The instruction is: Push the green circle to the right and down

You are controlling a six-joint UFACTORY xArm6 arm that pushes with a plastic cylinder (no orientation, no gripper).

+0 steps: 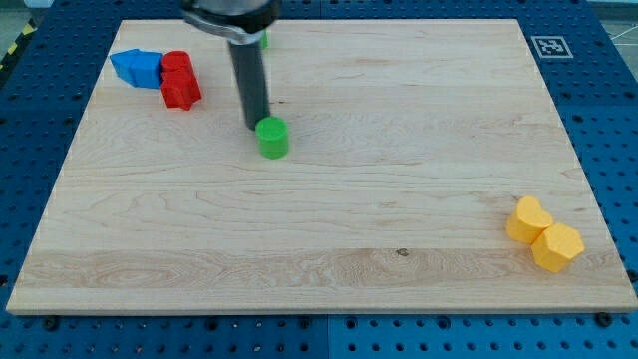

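Observation:
The green circle [272, 137] is a short green cylinder standing on the wooden board [329, 229], left of the middle and toward the view's top. My tip [256, 127] is just to the upper left of it, touching or almost touching its edge. The dark rod rises from the tip toward the view's top edge. A small bit of another green block [264, 41] shows beside the rod near the board's top edge; the rod hides most of it and its shape cannot be made out.
Two blue blocks [138, 68] and two red blocks [179, 80] sit together at the board's top left. Two yellow blocks, a heart-like one [527, 219] and a hexagon [556, 247], sit at the bottom right near the edge. A marker tag [550, 46] lies off the top right corner.

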